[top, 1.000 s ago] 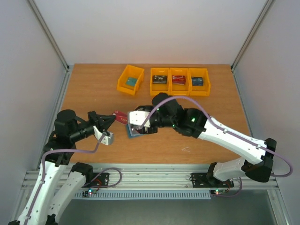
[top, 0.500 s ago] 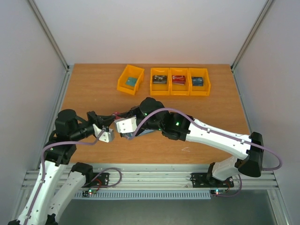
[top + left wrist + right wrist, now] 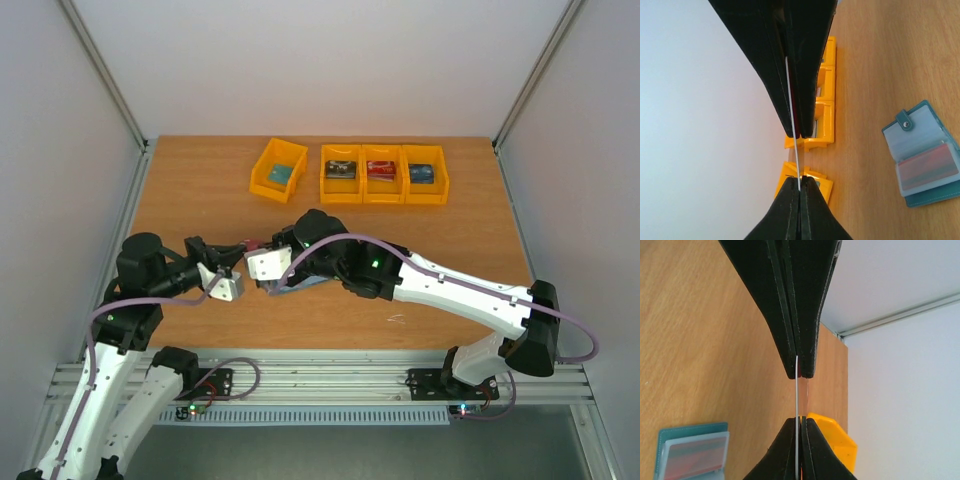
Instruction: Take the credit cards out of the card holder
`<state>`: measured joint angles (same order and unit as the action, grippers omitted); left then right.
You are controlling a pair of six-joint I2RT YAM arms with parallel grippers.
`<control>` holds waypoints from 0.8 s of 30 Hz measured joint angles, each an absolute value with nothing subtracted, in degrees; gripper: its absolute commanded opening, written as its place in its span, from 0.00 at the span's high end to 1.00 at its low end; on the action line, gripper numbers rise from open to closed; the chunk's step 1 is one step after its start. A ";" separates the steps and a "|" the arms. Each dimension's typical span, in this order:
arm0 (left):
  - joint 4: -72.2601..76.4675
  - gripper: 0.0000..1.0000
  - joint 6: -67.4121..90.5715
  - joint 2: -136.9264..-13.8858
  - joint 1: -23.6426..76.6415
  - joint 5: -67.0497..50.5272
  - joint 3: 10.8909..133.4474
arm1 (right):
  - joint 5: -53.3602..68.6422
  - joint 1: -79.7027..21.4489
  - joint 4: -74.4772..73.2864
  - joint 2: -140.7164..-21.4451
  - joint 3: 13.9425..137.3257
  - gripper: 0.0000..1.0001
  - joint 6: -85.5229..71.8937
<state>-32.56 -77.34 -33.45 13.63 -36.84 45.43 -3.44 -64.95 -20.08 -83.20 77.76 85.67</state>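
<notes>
The card holder (image 3: 922, 150) lies open and flat on the wooden table (image 3: 200, 200), its clear pockets facing up and its snap tab at the middle of one edge. A reddish card (image 3: 929, 167) sits in one of the pockets. From above the holder is mostly hidden under the right arm, with only a blue edge showing.

Just above and to the left of the holder, a red card (image 3: 254, 243) hangs in the air, clear of the table. Both arms have it. The left gripper (image 3: 243, 248) is clamped tight on the end farther from the holder. The right gripper (image 3: 268, 246) is closed down on the end nearer the holder. Each wrist camera sees the card edge-on, as a thin pale line pinched between black fingers.

Well beyond the holder, toward the far edge of the table, stand four yellow bins (image 3: 383, 175). Three are in a row and one is set apart at an angle, and each has a card lying in it.
</notes>
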 measured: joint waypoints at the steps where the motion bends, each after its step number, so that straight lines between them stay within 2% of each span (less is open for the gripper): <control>1: -32.23 0.74 -76.79 -33.43 13.63 -36.88 45.43 | -3.51 -64.95 -20.01 -83.20 77.80 0.99 85.34; 2: -32.03 0.48 -76.42 -33.43 13.63 -36.91 45.43 | -3.55 -64.93 -19.92 -83.18 77.84 0.99 84.77; 3: -31.40 0.31 -75.31 -33.41 13.63 -37.10 45.41 | -3.49 -64.79 -19.77 -83.11 77.87 0.99 84.14; 4: -29.98 0.26 -73.67 -33.30 13.65 -37.60 45.30 | -3.16 -64.34 -19.68 -82.96 77.87 0.99 82.98; 8: -19.73 0.25 -60.01 -31.79 13.69 -39.72 43.27 | 3.31 -59.42 -20.12 -80.66 78.37 0.99 75.05; 14: -2.94 0.27 -30.48 -32.12 13.76 -48.16 41.98 | 20.97 -53.12 -18.06 -74.02 80.60 0.99 61.91; 17: 4.19 0.32 -16.88 -32.99 13.87 -50.74 42.00 | 28.84 -52.90 -16.34 -72.60 81.47 0.99 57.45; 21: 8.75 0.49 -6.74 -33.58 13.85 -50.00 42.52 | 36.80 -52.66 -15.62 -72.93 81.54 0.99 53.41; 24: 10.44 0.77 -3.62 -33.80 13.87 -52.82 43.42 | 39.48 -52.53 -15.84 -73.69 81.54 0.99 51.77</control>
